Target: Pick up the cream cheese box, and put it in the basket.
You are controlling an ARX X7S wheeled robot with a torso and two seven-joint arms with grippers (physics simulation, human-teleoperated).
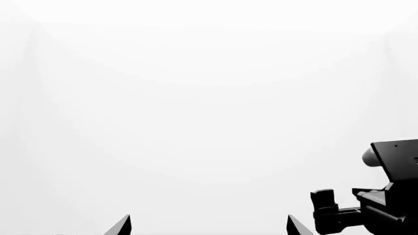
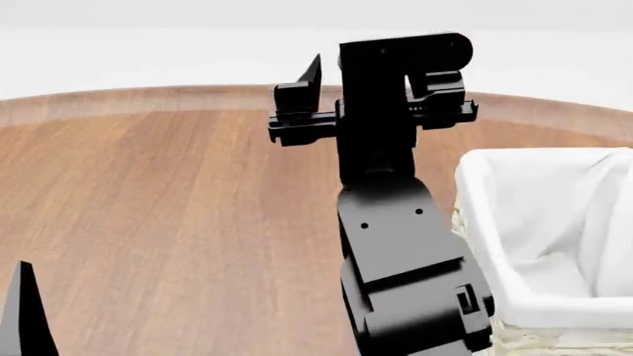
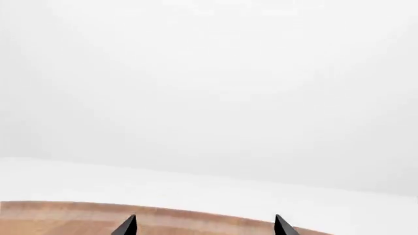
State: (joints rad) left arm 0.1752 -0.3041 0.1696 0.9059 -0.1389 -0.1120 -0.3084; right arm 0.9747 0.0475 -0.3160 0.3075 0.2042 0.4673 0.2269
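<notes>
Right arm: raised mid-view over the table, forearm upright, wrist reaching toward the far edge. My right hand [image 2: 368, 81]: lifted high, fingers spread apart, nothing between them. My left hand [image 2: 25, 311]: low by the near left corner, one dark fingertip showing; in its wrist view, tips stand apart.

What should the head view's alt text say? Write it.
A black right arm rises mid-frame over a round wooden table, its right gripper open and empty. A liner-draped basket sits at right; no cream cheese box is visible.
</notes>
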